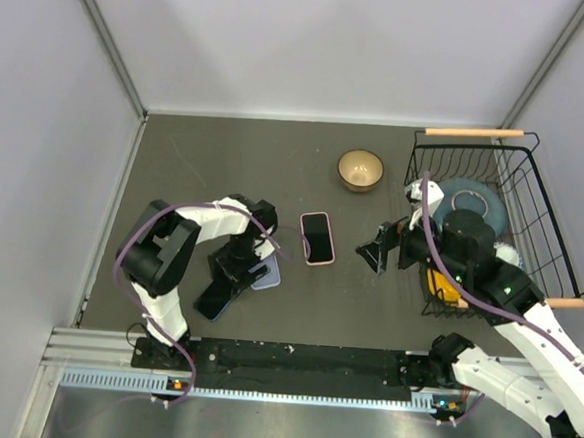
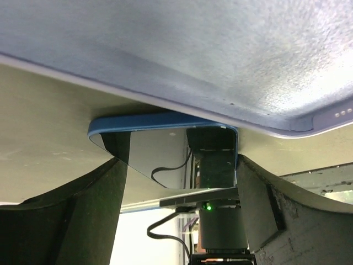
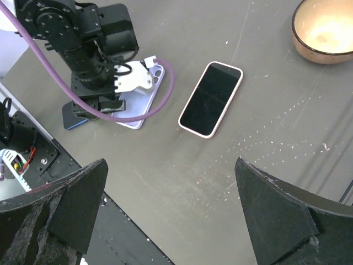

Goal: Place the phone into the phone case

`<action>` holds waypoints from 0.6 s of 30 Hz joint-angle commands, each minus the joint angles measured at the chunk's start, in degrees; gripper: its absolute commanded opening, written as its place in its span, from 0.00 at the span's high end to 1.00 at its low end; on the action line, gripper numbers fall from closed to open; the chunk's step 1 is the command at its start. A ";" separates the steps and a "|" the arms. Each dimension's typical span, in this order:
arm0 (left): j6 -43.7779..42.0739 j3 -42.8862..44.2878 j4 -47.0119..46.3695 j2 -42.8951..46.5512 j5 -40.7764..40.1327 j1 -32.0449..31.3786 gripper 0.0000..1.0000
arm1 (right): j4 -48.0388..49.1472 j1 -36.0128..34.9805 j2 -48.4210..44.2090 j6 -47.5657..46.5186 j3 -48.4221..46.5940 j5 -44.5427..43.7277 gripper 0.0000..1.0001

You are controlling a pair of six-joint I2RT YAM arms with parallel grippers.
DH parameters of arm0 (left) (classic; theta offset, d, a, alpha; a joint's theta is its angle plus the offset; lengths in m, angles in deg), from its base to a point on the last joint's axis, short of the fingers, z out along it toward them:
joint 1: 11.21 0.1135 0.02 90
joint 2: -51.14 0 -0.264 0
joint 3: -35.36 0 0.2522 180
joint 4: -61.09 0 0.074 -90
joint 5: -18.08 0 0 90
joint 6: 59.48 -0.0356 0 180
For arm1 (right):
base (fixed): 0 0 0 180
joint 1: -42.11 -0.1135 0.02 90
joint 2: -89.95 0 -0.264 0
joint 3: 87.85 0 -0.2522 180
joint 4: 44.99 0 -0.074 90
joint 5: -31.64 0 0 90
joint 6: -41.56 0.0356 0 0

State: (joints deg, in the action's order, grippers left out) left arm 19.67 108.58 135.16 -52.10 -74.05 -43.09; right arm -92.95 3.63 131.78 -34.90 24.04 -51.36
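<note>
A dark phone with a blue rim (image 1: 215, 297) lies at the near left of the table, its far end tucked against a lavender phone case (image 1: 267, 274). My left gripper (image 1: 237, 263) points down over that end. In the left wrist view the fingers (image 2: 265, 204) stand either side of the phone (image 2: 165, 149). The right one touches its edge, and the case (image 2: 193, 61) fills the frame above. The phone (image 3: 70, 117) and the case (image 3: 139, 105) also show in the right wrist view. My right gripper (image 1: 378, 253) is open and empty, hovering right of centre.
A second phone in a pink case (image 1: 317, 237) lies screen up mid-table, also in the right wrist view (image 3: 211, 98). A tan bowl (image 1: 361, 170) sits behind it. A black wire basket (image 1: 534, 196) with dishes stands at the right. Walls enclose the table.
</note>
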 commanded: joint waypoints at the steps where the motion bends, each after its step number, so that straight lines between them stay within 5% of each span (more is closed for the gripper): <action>1: -1.63 -0.31 -6.79 4.71 0.72 1.55 0.33 | 1.32 -0.28 1.15 0.17 -1.37 0.38 0.01; 9: -2.51 0.74 -4.94 7.35 3.43 3.92 0.61 | 3.08 -0.19 2.65 2.54 -0.41 2.66 0.01; 18: -1.45 0.48 -5.73 12.01 7.31 7.18 0.80 | 4.22 -0.28 4.41 5.09 0.29 3.54 0.01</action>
State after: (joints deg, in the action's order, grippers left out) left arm 18.29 108.23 129.50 -43.97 -69.51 -36.94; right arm -91.64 3.63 135.91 -31.27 24.48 -48.97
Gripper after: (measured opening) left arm 0.781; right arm 0.987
